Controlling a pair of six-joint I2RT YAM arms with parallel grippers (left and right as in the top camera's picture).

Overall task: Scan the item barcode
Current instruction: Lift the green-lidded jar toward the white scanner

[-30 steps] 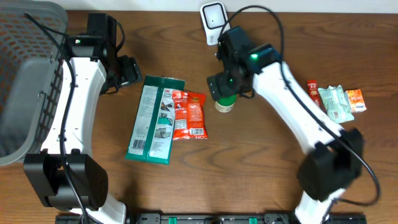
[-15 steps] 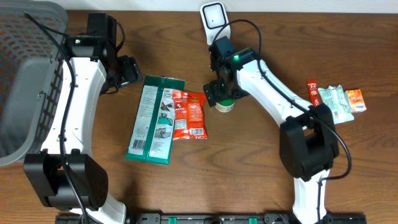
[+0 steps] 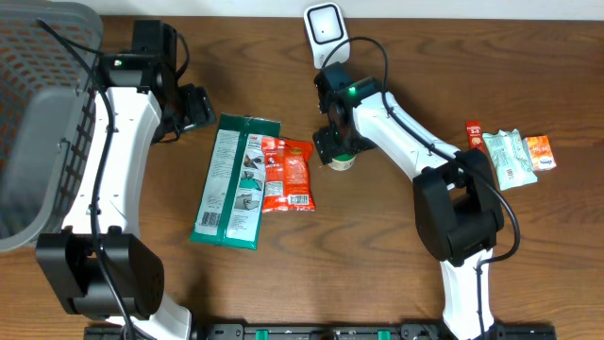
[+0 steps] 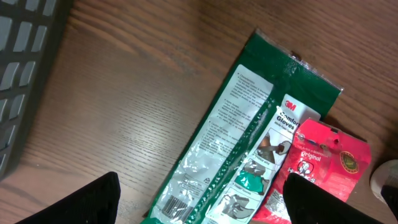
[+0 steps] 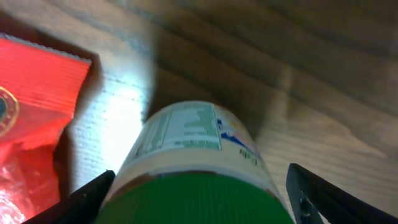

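A pale bottle (image 3: 342, 161) with a green lid stands upright on the wooden table, just right of the red snack packet (image 3: 286, 175). My right gripper (image 3: 337, 142) sits over it, open, with one finger on each side of the lid. In the right wrist view the bottle (image 5: 199, 149) fills the space between the fingers of my right gripper (image 5: 199, 199), and a small gap shows on the right side. No barcode shows on its label. The white scanner (image 3: 324, 26) stands at the table's far edge. My left gripper (image 3: 193, 109) hangs open above the green glove packet (image 4: 249, 137).
The red packet (image 5: 31, 106) lies close to the bottle's left. The green packet (image 3: 234, 179) lies partly under the red one. A grey mesh basket (image 3: 38, 123) fills the left edge. Small snack packets (image 3: 510, 151) lie at the right.
The right arm has folded closer in over the bottle and its jaws have narrowed around the lid. The left arm has not moved.
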